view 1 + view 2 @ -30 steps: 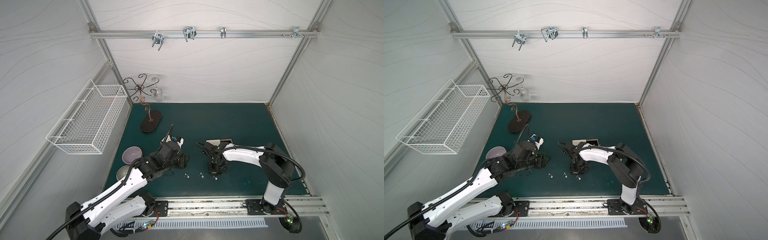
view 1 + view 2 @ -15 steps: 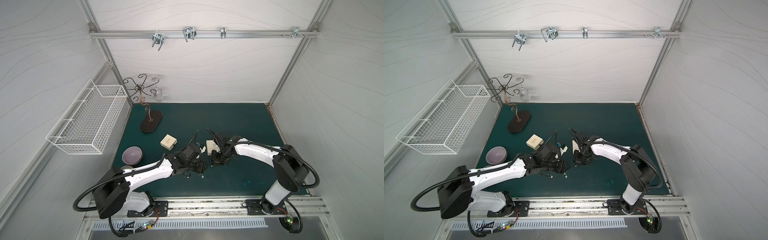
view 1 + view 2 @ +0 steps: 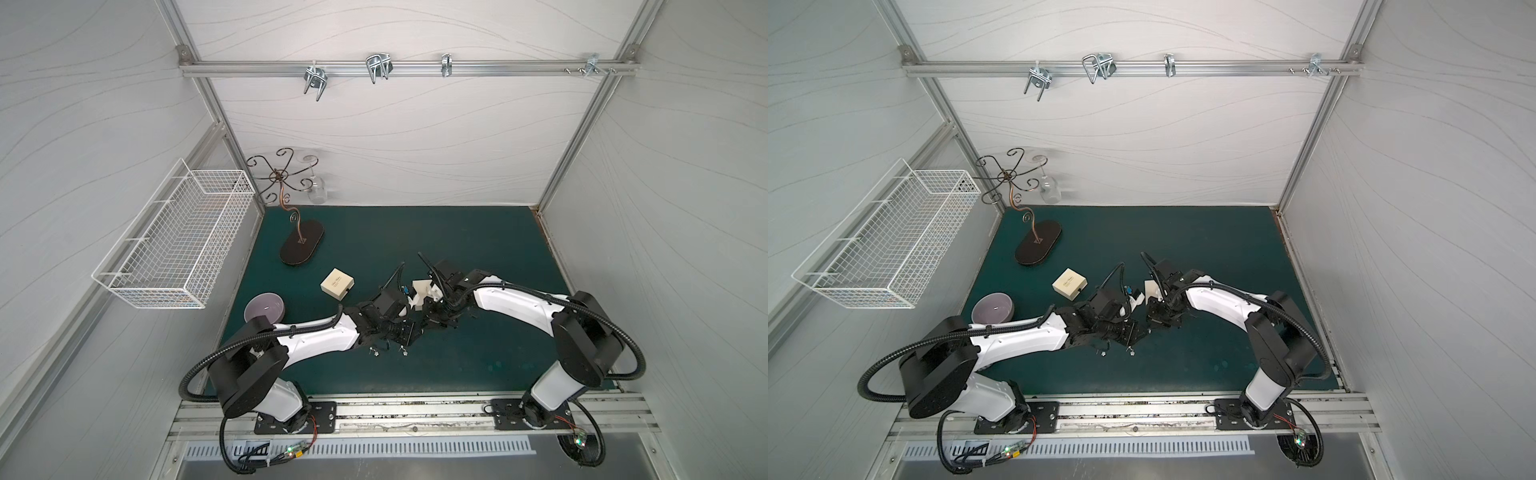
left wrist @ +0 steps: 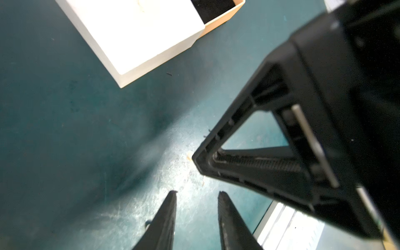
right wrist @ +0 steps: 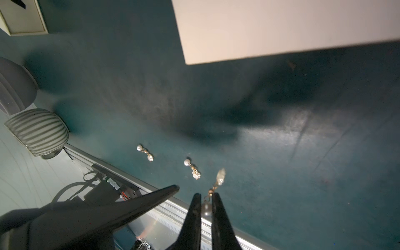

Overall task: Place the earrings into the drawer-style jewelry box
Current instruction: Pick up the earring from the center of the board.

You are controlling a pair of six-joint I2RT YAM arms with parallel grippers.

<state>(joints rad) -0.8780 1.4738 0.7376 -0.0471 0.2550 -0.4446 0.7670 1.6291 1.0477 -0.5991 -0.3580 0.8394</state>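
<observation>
My right gripper (image 5: 204,194) is shut on one earring (image 5: 220,175): its pearl sits pinched between the fingers and its pale bead hangs beyond the tips. Two more earrings (image 5: 145,152) (image 5: 191,168) lie side by side on the green mat, seen in both top views (image 3: 375,352) (image 3: 1132,352). The white drawer-style jewelry box (image 4: 140,32) stands just behind the two grippers, its dark-lined drawer (image 4: 213,6) pulled out. My left gripper (image 4: 197,192) hovers low over bare mat, open by a narrow gap with nothing in it, close beside the right gripper (image 4: 281,151).
A second cream box (image 3: 337,283) sits left of the arms. A purple bowl (image 3: 264,309) and a ribbed grey bowl (image 5: 36,132) stand at the mat's left edge. A curled metal stand (image 3: 301,247) with a hanging glass (image 3: 318,193) is at the back left. A wire basket (image 3: 174,245) hangs on the left wall.
My left arm swung right, from the cream box to the centre beside the right gripper. The right gripper rose from the row of earrings toward the drawer box, carrying one.
</observation>
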